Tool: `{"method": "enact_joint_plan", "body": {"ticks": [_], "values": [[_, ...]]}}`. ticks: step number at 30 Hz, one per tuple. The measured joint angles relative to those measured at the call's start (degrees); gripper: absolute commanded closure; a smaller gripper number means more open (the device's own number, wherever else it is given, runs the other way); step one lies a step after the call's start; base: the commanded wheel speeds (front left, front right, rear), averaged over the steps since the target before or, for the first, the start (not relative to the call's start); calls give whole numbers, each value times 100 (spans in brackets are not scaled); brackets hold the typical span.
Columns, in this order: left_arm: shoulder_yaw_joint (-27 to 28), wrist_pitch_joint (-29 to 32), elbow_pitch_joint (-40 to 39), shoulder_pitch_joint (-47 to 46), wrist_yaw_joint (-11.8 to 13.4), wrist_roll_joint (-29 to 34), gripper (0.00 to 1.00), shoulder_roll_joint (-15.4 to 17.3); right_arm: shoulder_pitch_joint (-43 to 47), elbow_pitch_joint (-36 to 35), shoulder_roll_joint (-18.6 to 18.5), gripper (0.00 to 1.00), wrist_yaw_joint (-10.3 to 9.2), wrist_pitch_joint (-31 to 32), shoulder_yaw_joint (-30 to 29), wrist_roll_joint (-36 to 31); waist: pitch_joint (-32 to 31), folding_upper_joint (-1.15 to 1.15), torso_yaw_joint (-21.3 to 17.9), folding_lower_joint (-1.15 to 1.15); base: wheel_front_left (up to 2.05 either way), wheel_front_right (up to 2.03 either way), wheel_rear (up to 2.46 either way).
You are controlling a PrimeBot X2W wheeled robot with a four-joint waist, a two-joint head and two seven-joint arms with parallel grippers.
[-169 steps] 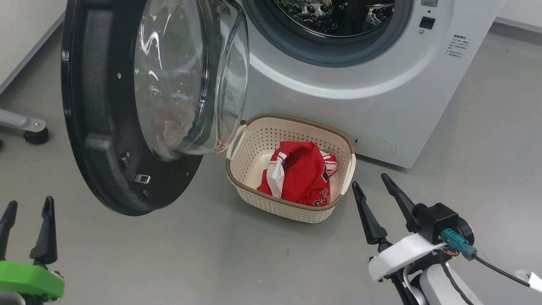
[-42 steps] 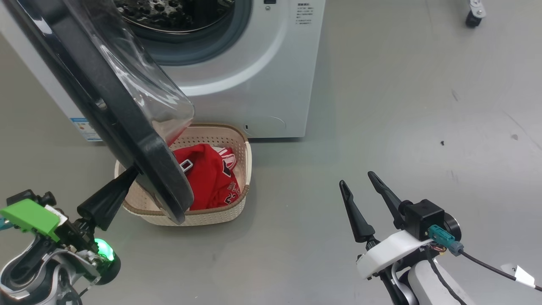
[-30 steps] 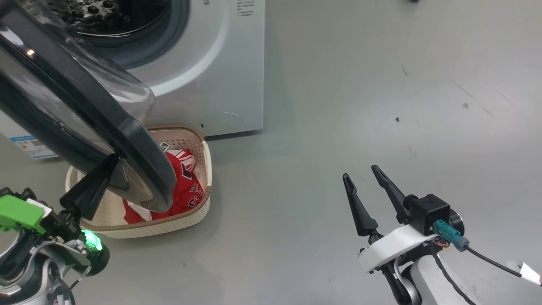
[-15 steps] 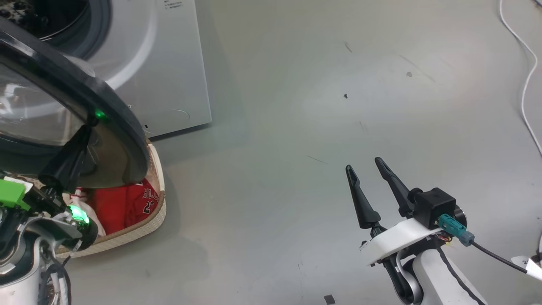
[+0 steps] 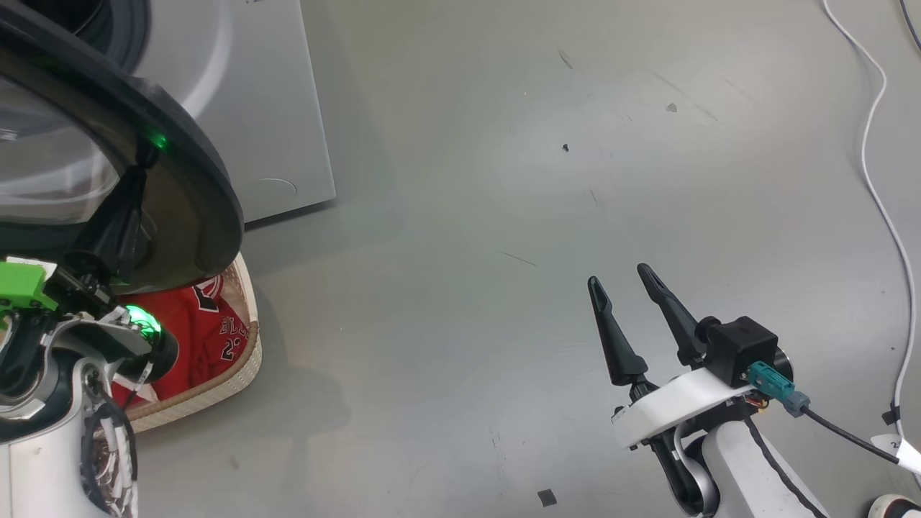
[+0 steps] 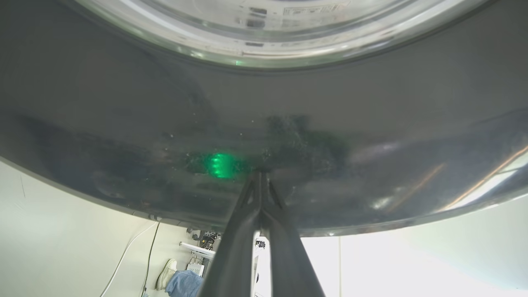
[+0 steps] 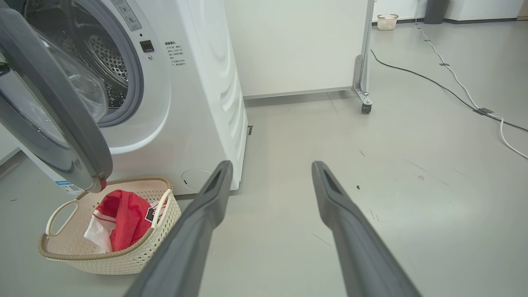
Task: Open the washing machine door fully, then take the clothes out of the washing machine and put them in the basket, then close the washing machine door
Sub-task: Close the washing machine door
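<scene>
Door (image 7: 62,107) partly open, lower edge above the basket's (image 7: 103,258) far rim. Left tool (image 6: 258,175): fingers pressed together, tips against the door's black rim. Right tool (image 5: 619,275): fingers apart, holding nothing, over floor (image 5: 468,288) right of the machine (image 7: 198,103). Clothes (image 7: 123,218) lie in the basket, just in front of the machine.

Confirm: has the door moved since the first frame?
Yes. The door has swung toward closing against the washer; its rim now overhangs the basket.

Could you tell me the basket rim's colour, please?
The basket's rim is brown; clearest in the right wrist view.
</scene>
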Motion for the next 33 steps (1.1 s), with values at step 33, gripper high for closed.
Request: {"method": "enact_joint_plan", "body": {"ticks": [33], "values": [[-2031,-307,489,711,-1312,2992,100,699,52,-26,11,0,0,-14,-348,-52,-365,0,1129,0,0,0,0]]}}
